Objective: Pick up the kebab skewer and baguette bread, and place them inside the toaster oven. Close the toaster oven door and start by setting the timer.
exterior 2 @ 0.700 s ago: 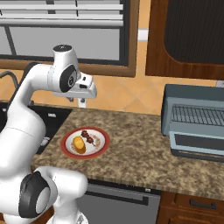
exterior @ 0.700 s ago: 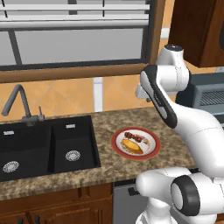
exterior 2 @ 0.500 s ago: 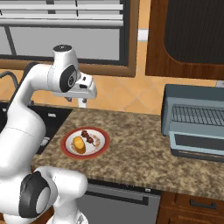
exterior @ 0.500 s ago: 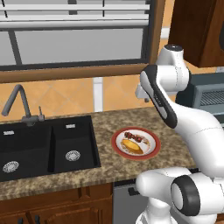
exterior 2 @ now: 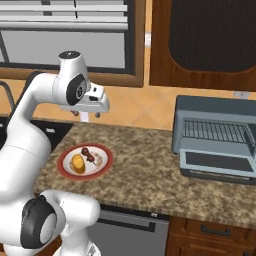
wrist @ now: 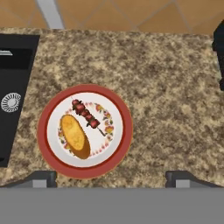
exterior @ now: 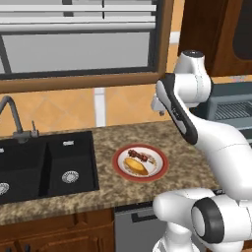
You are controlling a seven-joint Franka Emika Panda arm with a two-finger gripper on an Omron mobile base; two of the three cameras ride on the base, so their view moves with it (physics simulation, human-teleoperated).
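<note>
A red-rimmed plate lies on the granite counter, holding the kebab skewer and the golden baguette bread side by side. The same plate shows the skewer and baguette from the right. My gripper hangs high above the plate, pointing down. It is open, and its fingertips stand wide with nothing between them. The blue-grey toaster oven stands at the counter's right, its door folded down open and the wire rack showing.
A black double sink with a faucet lies left of the plate. Dark wooden cabinets hang over the toaster oven. Bare granite counter stretches between plate and oven. A window is behind.
</note>
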